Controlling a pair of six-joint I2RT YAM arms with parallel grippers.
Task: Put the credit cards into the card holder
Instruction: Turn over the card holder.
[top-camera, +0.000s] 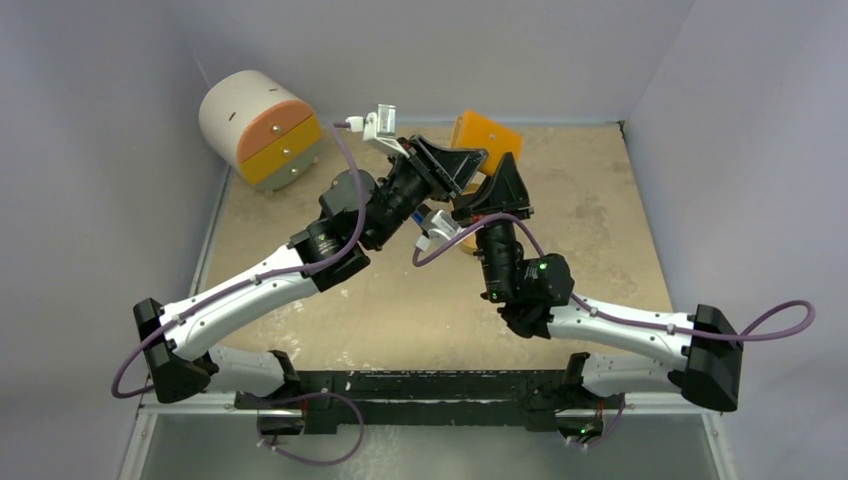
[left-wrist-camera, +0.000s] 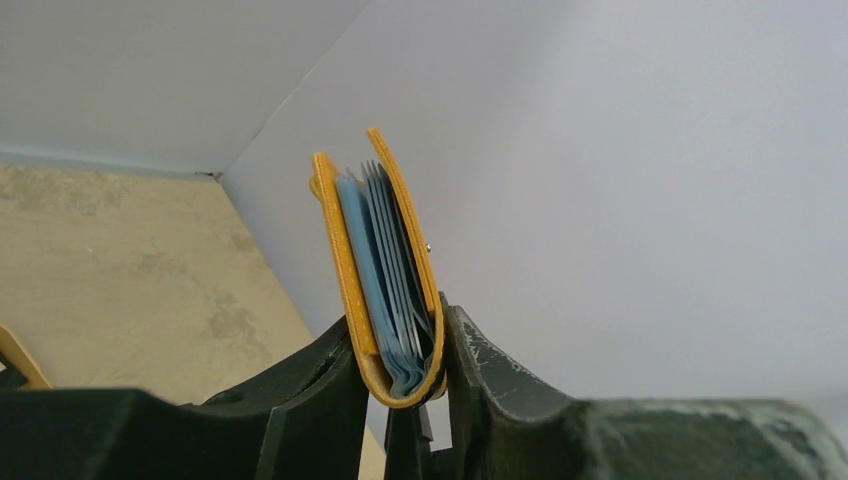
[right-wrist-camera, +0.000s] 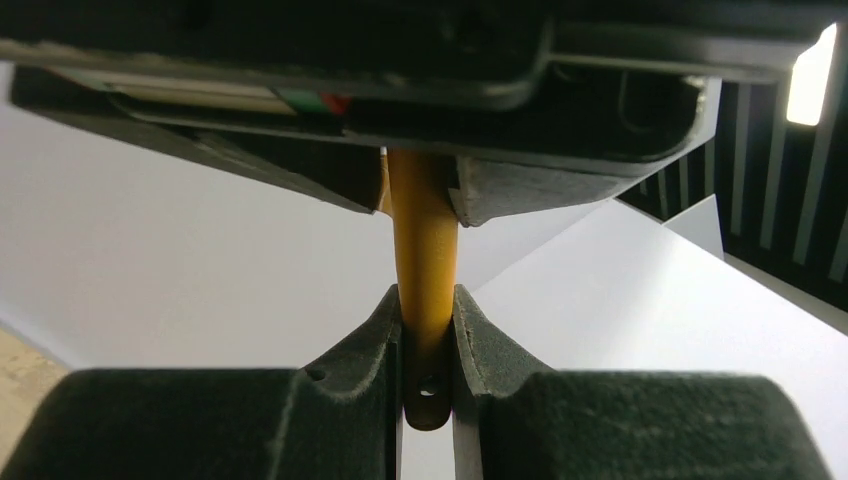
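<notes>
top view: left gripper (top-camera: 468, 158) and right gripper (top-camera: 503, 172) meet above the far table (top-camera: 600, 250), both on the orange wallet (top-camera: 490, 130), which is held aloft. left wrist: jaws clenched on the wallet's fold, mouth upward, bluish leaves (left-wrist-camera: 385, 260) inside; cards or pockets, cannot tell. right wrist: jaws pinch one wallet edge. risks: opposed pulls may twist the wallet out of one grip; tilting the mouth down could spill its contents.

The beige table (top-camera: 600, 220) bears a round drawer unit (top-camera: 262, 130), seemingly tilted, far left.
</notes>
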